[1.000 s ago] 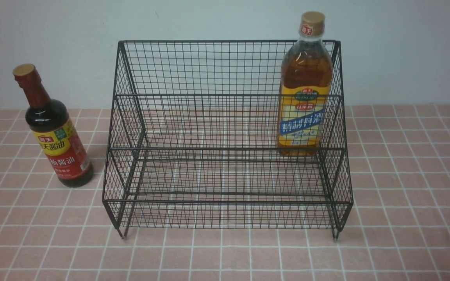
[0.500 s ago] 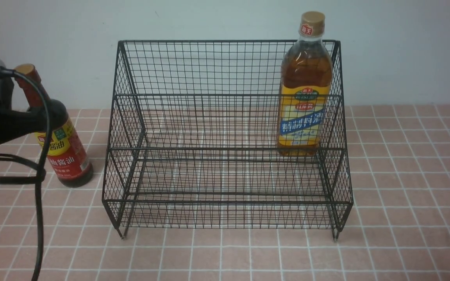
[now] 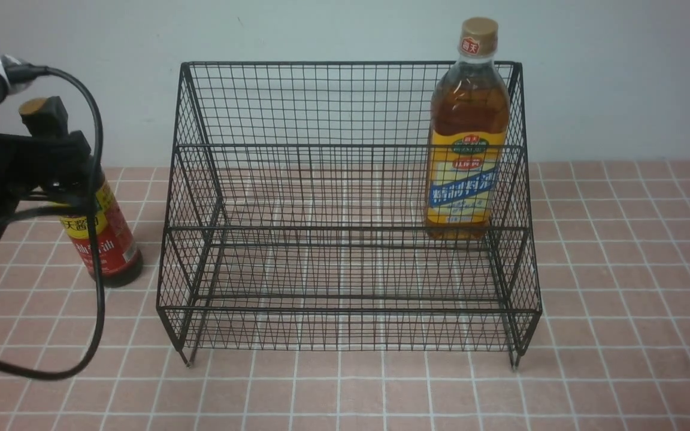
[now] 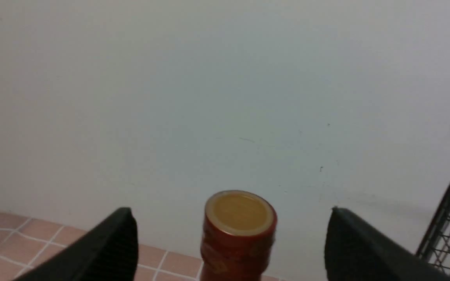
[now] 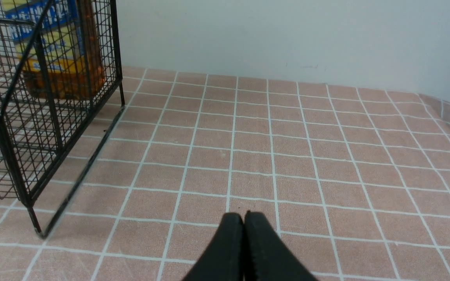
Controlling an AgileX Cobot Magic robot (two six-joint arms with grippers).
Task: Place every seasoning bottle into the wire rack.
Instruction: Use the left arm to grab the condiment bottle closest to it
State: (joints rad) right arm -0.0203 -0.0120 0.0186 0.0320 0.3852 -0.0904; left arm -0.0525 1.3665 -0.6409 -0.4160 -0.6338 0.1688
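Pink square-tiled tabletop [image 3: 620, 311] bears stepped wire rack [image 3: 348, 228].

amber bottle [image 3: 468, 137]: red neck tag 海天, small and blurry | same bottle, blue band on yellow label: white 精制料酒 | soy-sauce bottle [image 3: 105, 239]: yellow band 天酱, rest hidden | same bottle, red label: 抽酱油, partly covered | smaller print: unreadable | wrist views: nothing legible
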